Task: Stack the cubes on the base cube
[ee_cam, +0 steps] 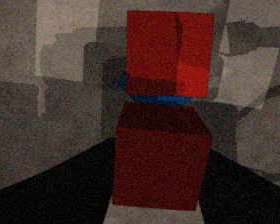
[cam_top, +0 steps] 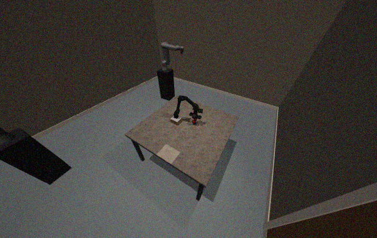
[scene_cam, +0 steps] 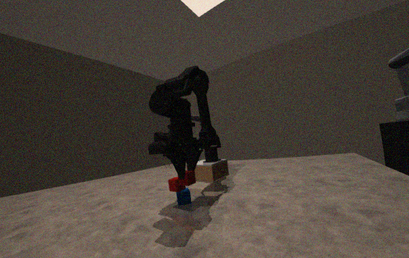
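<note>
The blue base cube point(scene_cam: 184, 197) point(ee_cam: 158, 100) stands on the table, mostly hidden under the red cubes in the wrist view. One loose red cube point(scene_cam: 175, 185) point(ee_cam: 153, 52) rests on it, sticking out past its left side in the exterior view. My gripper point(scene_cam: 186, 172) point(ee_cam: 162, 156) points down and is shut on the other red cube point(scene_cam: 190, 178) point(ee_cam: 158, 172). That cube is held close beside the resting cube, above the base's far side in the exterior view. It looks about level. Whether it touches the base is hidden. In the top view only a small red patch point(cam_top: 194, 121) shows below the gripper.
The arm's own box-shaped mount point(cam_top: 175, 120) point(scene_cam: 204, 172) stands behind the cubes in the exterior view. A pale flat square point(cam_top: 168, 153) lies near an edge of the table point(cam_top: 196, 150). Other arms stand on dark pedestals point(cam_top: 166, 84) point(scene_cam: 408, 149) away from the table.
</note>
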